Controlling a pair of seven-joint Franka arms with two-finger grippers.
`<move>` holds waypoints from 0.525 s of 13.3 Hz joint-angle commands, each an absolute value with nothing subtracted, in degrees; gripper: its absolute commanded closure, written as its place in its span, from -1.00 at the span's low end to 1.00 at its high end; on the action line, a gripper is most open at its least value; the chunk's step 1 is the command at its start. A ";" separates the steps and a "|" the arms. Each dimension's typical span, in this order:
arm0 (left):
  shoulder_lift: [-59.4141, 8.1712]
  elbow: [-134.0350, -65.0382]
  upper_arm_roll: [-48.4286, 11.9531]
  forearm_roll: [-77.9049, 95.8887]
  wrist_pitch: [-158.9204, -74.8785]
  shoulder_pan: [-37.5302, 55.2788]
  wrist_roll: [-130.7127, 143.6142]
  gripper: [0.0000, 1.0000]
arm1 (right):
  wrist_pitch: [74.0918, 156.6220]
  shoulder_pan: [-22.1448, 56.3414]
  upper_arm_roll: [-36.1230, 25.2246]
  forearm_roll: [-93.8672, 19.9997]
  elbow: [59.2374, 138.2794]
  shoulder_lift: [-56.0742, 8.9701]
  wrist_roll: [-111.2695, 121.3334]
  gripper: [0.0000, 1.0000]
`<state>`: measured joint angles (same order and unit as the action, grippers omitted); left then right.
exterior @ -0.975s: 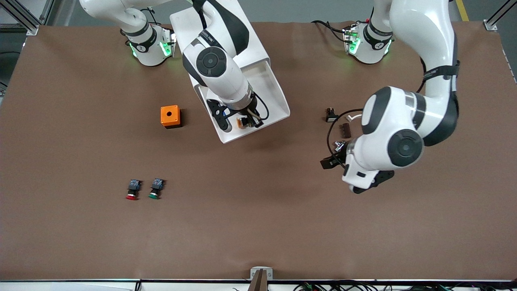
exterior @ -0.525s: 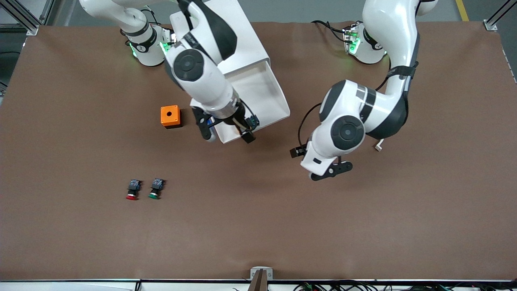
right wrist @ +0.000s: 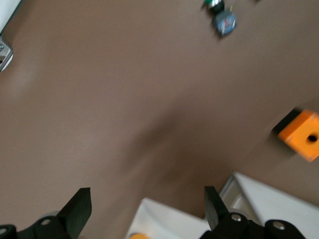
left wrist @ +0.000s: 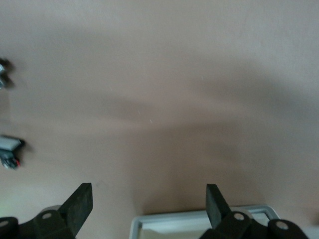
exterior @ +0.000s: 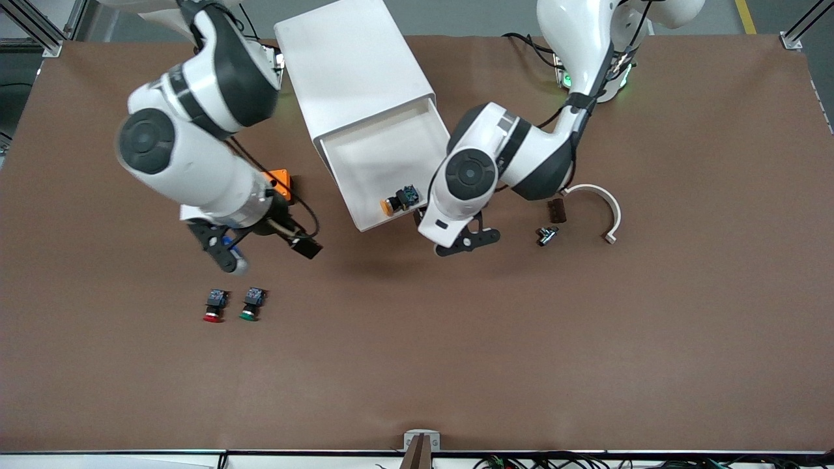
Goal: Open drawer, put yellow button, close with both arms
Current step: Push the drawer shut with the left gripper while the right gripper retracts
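Small yellow-capped push button with black body and bluish rear block (exterior: 399, 198) lies inside the pulled-out wide shallow white top drawer (exterior: 365, 153), near its front lip, upper centre of the front view. Drawer belongs to the big white rounded box cabinet (exterior: 348, 55) at top centre. Button placed, so judged step in hand: close the drawer.

Left gripper (exterior: 468, 239), fingers spread and empty, hangs over the brown table (exterior: 521, 358) just off the drawer's front corner; left wrist view shows the drawer lip between its black fingers (left wrist: 79, 201). Right gripper (exterior: 264, 251), released and empty, is over the table at centre left, beside the orange square box with a hole (exterior: 281, 180).

To do it well: bring the right gripper to the lip's other end, set both against it evenly, push straight along the cabinet's angled axis so the drawer doesn't skew or jam.
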<state>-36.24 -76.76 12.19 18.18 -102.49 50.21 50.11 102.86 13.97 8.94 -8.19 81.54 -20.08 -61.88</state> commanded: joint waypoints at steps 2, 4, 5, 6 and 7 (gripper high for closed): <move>-35.95 -77.25 9.86 18.98 -102.83 52.12 56.94 -0.99 | 98.88 6.44 9.84 -7.29 82.88 -15.04 -47.58 -1.00; -35.86 -77.26 7.40 18.98 -102.48 52.12 60.01 -0.99 | 95.73 2.39 9.76 -7.29 83.41 -12.41 -38.28 -1.00; -35.86 -77.34 6.08 18.98 -102.31 52.12 61.42 -0.99 | 94.32 1.16 8.62 -7.29 83.50 -11.00 -33.62 -1.00; -35.95 -77.52 4.06 18.98 -102.22 52.12 62.74 -0.99 | 92.83 1.23 6.53 -7.29 83.50 -9.86 -30.01 -1.00; -35.95 -77.78 2.65 18.98 -102.22 52.12 64.41 -0.99 | 91.59 1.32 4.42 -7.29 83.50 -8.80 -25.62 -1.00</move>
<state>-36.27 -77.09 5.26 18.19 -102.45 52.01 61.69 93.25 1.67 6.76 -7.75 81.63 -12.16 -32.30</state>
